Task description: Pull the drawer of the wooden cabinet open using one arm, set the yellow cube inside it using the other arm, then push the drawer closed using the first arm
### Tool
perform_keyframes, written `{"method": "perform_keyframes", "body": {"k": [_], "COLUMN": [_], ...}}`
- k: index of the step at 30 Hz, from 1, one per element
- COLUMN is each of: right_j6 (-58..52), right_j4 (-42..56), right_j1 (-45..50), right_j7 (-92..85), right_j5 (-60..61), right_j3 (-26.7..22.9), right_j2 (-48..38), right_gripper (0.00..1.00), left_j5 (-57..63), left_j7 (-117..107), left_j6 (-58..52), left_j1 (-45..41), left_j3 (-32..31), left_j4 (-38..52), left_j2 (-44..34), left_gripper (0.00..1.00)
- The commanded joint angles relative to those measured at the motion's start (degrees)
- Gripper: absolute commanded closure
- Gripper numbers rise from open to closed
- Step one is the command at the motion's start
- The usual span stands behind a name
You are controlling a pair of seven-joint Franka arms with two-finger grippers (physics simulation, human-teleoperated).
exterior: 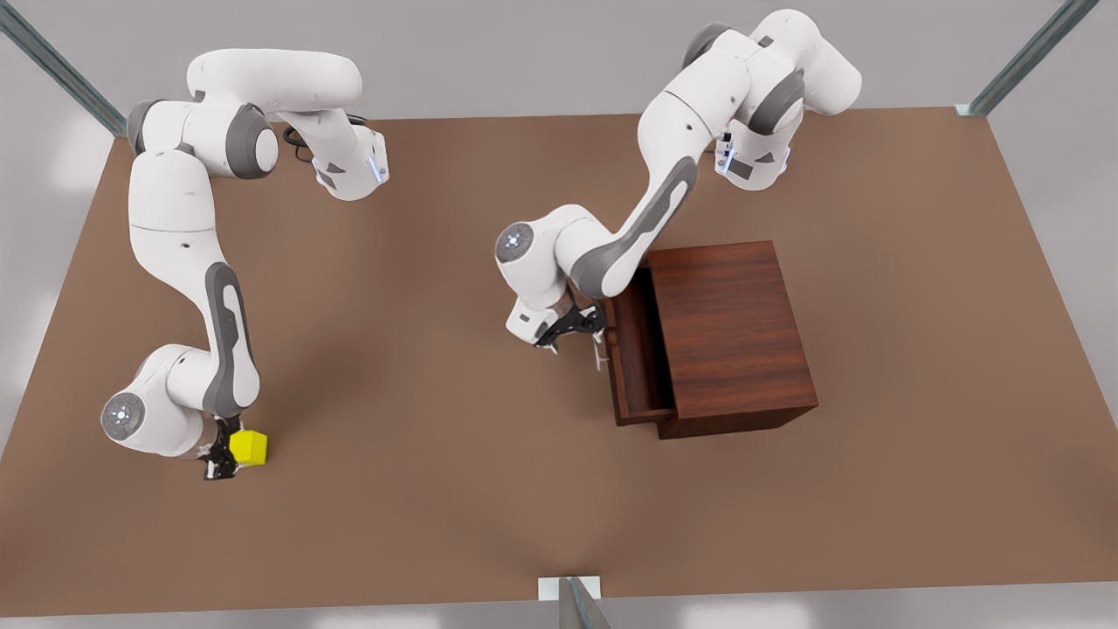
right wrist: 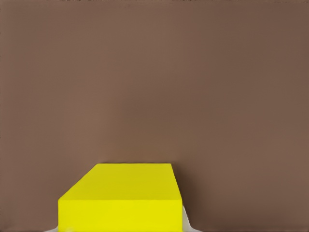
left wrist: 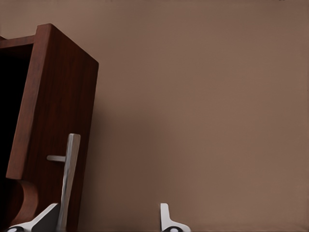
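The wooden cabinet [exterior: 734, 336] stands right of centre in the front view. Its drawer [exterior: 636, 354] is pulled out toward the front view's left, and the inside looks empty. My left gripper [exterior: 572, 335] hovers just in front of the drawer's silver handle [exterior: 601, 349]. In the left wrist view the left gripper [left wrist: 113, 215] is open, with the handle [left wrist: 67, 183] close beside one finger. At the front view's lower left my right gripper [exterior: 223, 461] is shut on the yellow cube [exterior: 249, 447]. The cube [right wrist: 120, 198] sits between the fingertips [right wrist: 186, 223].
The brown table [exterior: 437, 288] runs wide around both arms, with open surface between the cube and the cabinet. Metal frame struts stand at the far corners, and a small bracket [exterior: 569, 590] sits at the near edge.
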Motion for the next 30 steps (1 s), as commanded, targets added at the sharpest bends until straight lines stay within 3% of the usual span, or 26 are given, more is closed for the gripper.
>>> {"method": "perform_keyframes", "body": {"k": [1,19,21,24,26,28,30], "right_j6": [0.0,-14.2,-14.7,-15.4,-16.3,-20.2,-22.6], "right_j4": [0.1,1.2,1.7,2.1,2.2,5.1,7.6], "right_j1": [0.0,0.4,1.0,1.3,2.7,5.2,9.2], "right_j7": [0.5,0.5,0.5,0.5,1.6,5.8,13.0], "right_j5": [0.1,-0.3,-0.5,-0.5,-0.3,-0.5,-0.4], "right_j3": [0.0,4.5,4.6,4.6,4.6,4.8,4.8], "right_j2": [-0.2,-14.0,-14.8,-15.0,-15.1,-15.1,-15.1], "right_gripper": [0.31,0.31,0.31,0.31,0.31,0.30,0.30], "left_j5": [0.0,-0.2,-1.2,-10.7,-12.9,-18.3,-22.2], "left_j7": [-1.2,-3.8,1.6,11.9,22.9,44.8,58.2], "left_j6": [-0.2,-3.3,-11.6,-33.4,-39.8,-42.7,-38.9], "left_j1": [-0.3,-2.7,-2.3,0.2,7.0,22.7,35.0], "left_j3": [0.0,0.0,0.2,0.3,0.3,0.4,0.4], "left_j4": [0.3,3.1,3.7,9.9,9.8,9.1,4.6], "left_j2": [0.0,1.2,-1.6,-13.8,-18.3,-23.2,-24.5], "left_gripper": [0.00,0.00,0.00,0.00,0.00,0.00,0.00]}}
